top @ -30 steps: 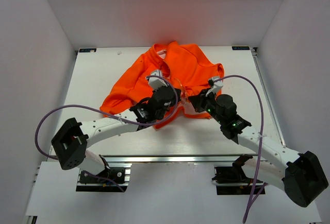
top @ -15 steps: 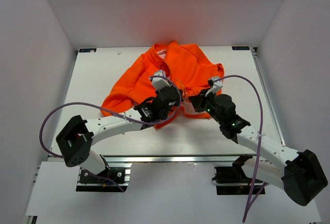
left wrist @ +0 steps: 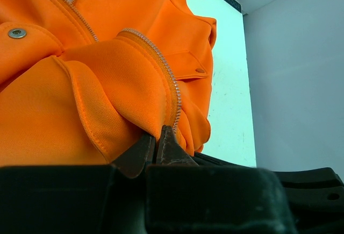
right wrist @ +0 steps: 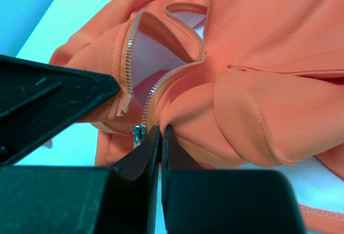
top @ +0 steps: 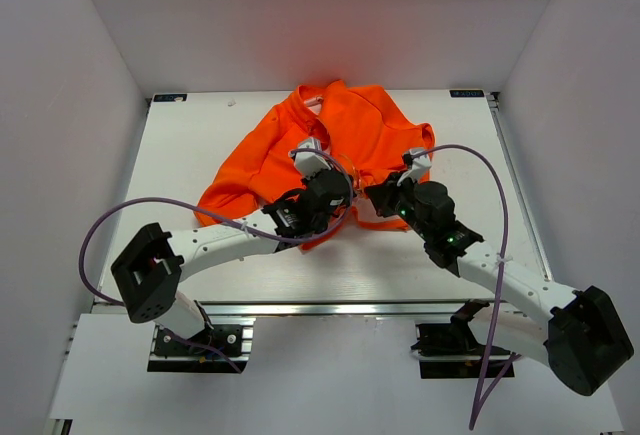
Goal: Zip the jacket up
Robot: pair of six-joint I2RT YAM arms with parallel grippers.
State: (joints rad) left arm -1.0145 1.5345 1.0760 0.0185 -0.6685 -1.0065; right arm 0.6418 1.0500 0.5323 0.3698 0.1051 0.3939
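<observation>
Jacket (top: 365, 130) orange, crumpled, zipper (right wrist: 159, 87) undone; left claw (left wrist: 156, 143), right claw (right wrist: 160, 138) both pinching it.

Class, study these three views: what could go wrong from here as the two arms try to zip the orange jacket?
1. The left gripper and right gripper both pinch bunched folds of the bright orange fabric jacket; pulling may slip or drag it.
2. The free zipper end hangs outside the small zipper slider, so the teeth may misalign.
</observation>
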